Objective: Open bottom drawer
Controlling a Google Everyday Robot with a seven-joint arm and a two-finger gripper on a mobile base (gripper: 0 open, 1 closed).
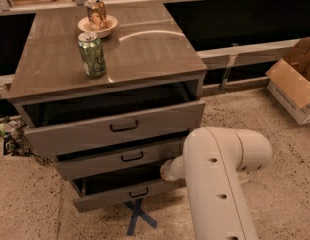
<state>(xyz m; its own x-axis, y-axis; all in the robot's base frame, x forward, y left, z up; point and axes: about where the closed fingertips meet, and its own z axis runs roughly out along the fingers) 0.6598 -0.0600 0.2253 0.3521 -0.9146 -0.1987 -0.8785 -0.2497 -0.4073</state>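
Bottom drawer (115,198) sits low in the camera view, toward 7 o'clock from centre, the lowest of three fronts on the cabinet (145,54). Its slim front stands out from the cabinet body, with a dark gap above it and a small black handle (138,192) near its middle. The middle drawer (105,161) and top drawer (95,129) also stand ajar.

The white arm (220,184) fills the frame at 5 o'clock. Its narrow end, the gripper (168,170), reaches to 9 o'clock from the arm's elbow, meeting the right end of the drawers just above the bottom front. It is clenched, but whether it touches the drawer cannot be told.

Judging by the gap, the pull looks partly done. The next move would call for drawing straight out toward 6 o'clock, over the blue tape cross (137,216) on the floor, without jarring the green can (92,54) and the bowl (97,26) on top.
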